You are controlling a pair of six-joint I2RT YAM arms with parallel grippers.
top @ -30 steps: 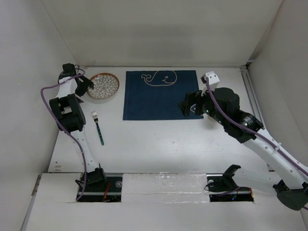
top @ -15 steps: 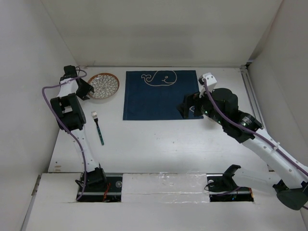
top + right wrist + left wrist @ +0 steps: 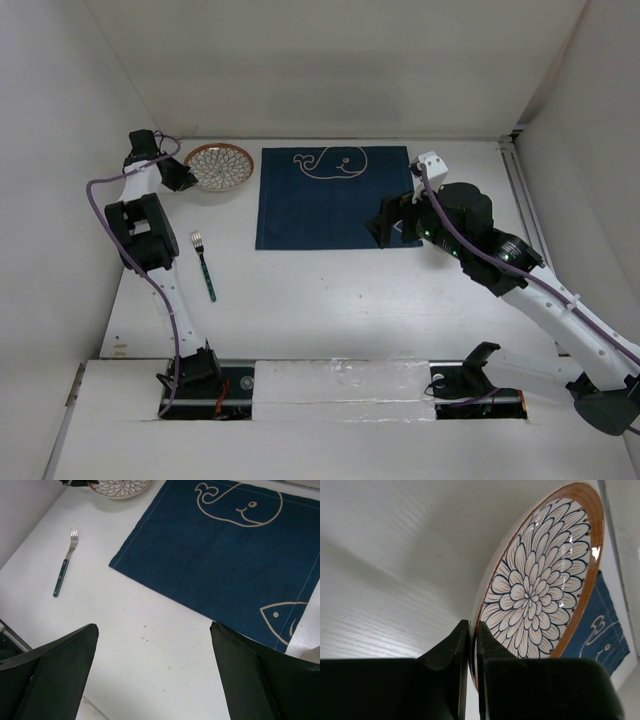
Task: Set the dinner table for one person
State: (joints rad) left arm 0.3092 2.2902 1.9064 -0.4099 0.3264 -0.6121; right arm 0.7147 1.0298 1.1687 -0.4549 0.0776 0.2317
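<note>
Your left hand (image 3: 472, 630) is pinched shut on the flowered plate (image 3: 535, 580) at its 9 o'clock rim. Your right hand (image 3: 154, 627) gapes wide, empty, at 5 o'clock on the whale mat (image 3: 220, 555).

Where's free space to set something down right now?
Free: middle of the mat; table strip between mat and near edge, right of fork. Crowded: far left, left gripper clamping plate; mat's right near corner under right gripper.

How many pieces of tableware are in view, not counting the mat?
2. A plate sits at the far left, its rim pinched by the left end effector. A fork lies nearer, left of the mat. The arms might hide something more.
</note>
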